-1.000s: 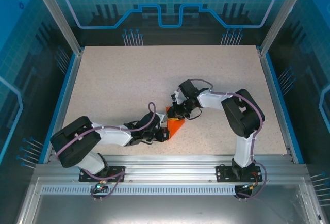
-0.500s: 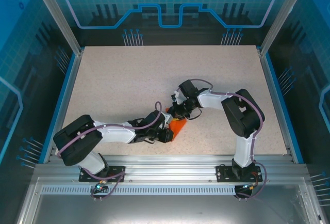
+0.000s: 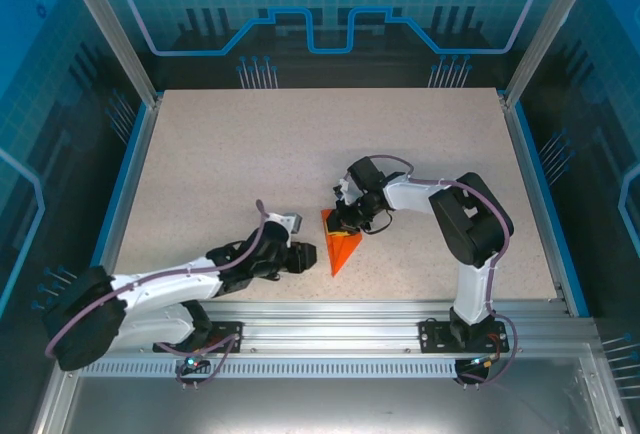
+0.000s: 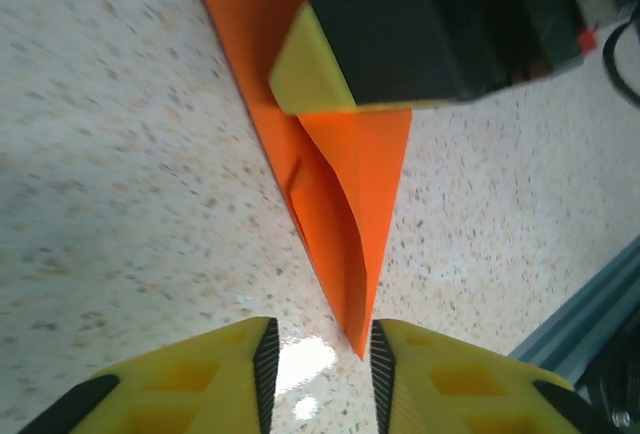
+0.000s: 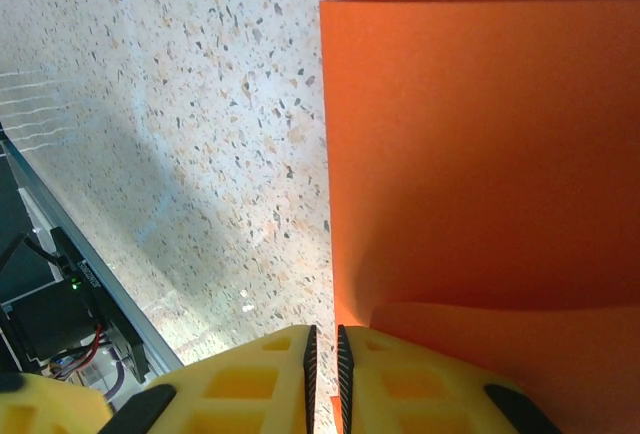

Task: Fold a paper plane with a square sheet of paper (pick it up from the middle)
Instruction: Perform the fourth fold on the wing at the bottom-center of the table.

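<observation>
Top external view: orange paper [image 3: 338,246], folded to narrow pointed shape, lies flat on speckled table [image 3: 230,154], near half, tip toward arm bases. Right gripper [image 3: 350,222] sits on paper's wide far end, jaws almost together at its edge, apparently pressing rather than pinching, though hard to tell. Left gripper [image 3: 305,254] low beside paper's left side, not touching, jaws parted, nothing between. Left wrist view: paper tip just ahead of fingertips.

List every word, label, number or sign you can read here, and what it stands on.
No readable text anywhere.
Folded orange paper: plain, unmarked.
Blue back panel: gear and line graphics, no lettering.
</observation>
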